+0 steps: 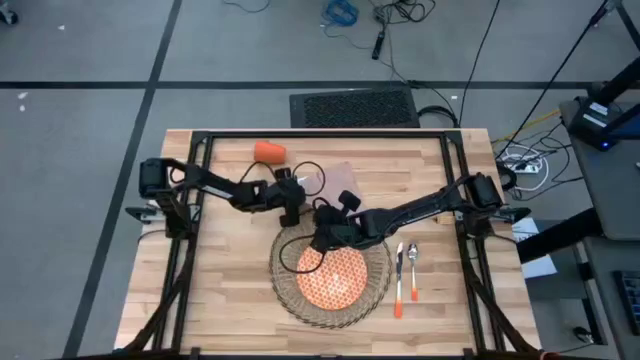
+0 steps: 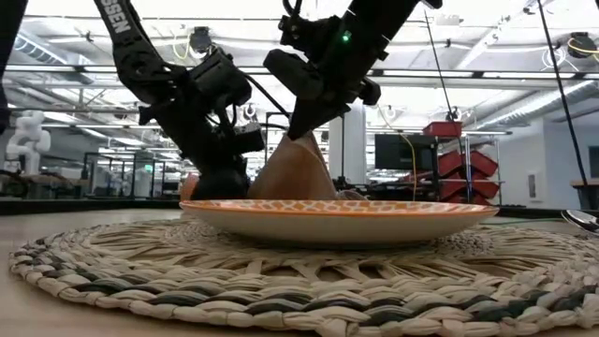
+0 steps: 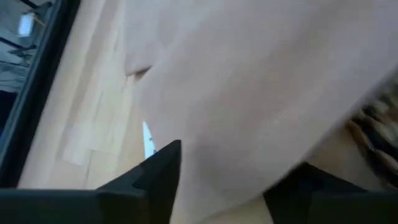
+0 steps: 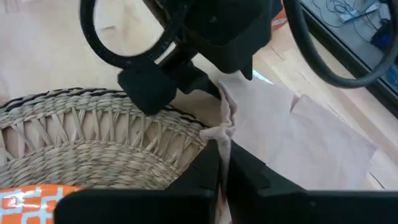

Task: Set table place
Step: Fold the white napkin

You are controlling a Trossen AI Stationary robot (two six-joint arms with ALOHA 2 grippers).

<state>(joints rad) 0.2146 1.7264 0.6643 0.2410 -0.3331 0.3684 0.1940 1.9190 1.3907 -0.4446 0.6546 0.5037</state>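
I see the placemat (image 1: 332, 282) at the counter's (image 1: 220, 290) near middle, with the plate (image 1: 335, 278) on it. The spoon (image 1: 413, 268) and knife (image 1: 399, 280) lie just right of the mat. The napkin (image 1: 330, 180) lies behind the mat, and the cup (image 1: 269, 152) sits farther back, to the left.

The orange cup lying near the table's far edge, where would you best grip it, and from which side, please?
The orange cup lies tipped on its side, clear of the napkin that both grippers are busy with. I would come straight down from above and close the fingers across its round body near the middle; which end is the mouth cannot be told here.
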